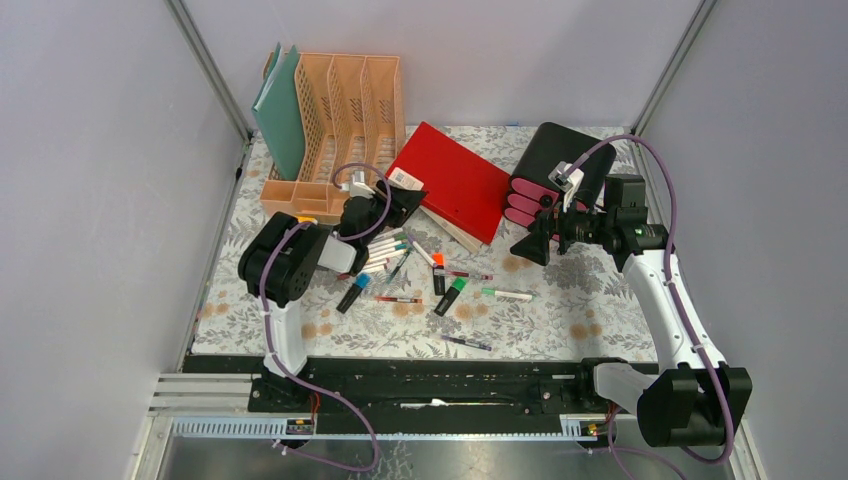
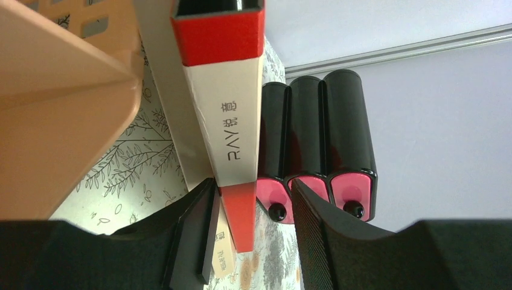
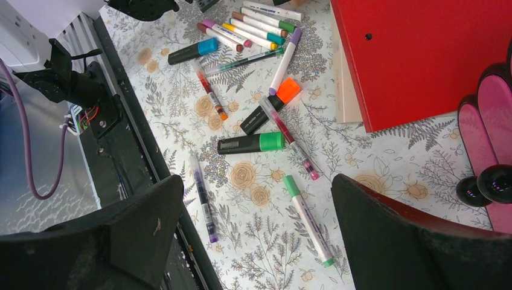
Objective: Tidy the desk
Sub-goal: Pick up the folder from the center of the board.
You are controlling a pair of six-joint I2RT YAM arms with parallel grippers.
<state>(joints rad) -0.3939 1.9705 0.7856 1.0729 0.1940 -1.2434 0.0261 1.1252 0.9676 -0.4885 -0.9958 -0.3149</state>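
Note:
The desk (image 1: 570, 320) is covered in floral cloth. A red binder (image 1: 455, 180) lies at the back middle on a pale book. My left gripper (image 1: 405, 203) is open at its near left corner. In the left wrist view the gripper (image 2: 252, 190) straddles the binder's red and white edge (image 2: 232, 121), which lies against the left finger and apart from the right one. My right gripper (image 1: 525, 247) is open and empty above the cloth, beside the drawer box. In the right wrist view the gripper (image 3: 256, 181) hangs over a green-capped white marker (image 3: 308, 220).
A peach file rack (image 1: 345, 110) with green folders (image 1: 280, 110) stands back left. A black-and-pink drawer box (image 1: 545, 170) stands back right. Several markers (image 1: 400, 250), a green highlighter (image 1: 450, 296) and a purple pen (image 1: 467, 343) lie scattered mid-desk. Grey walls enclose the sides.

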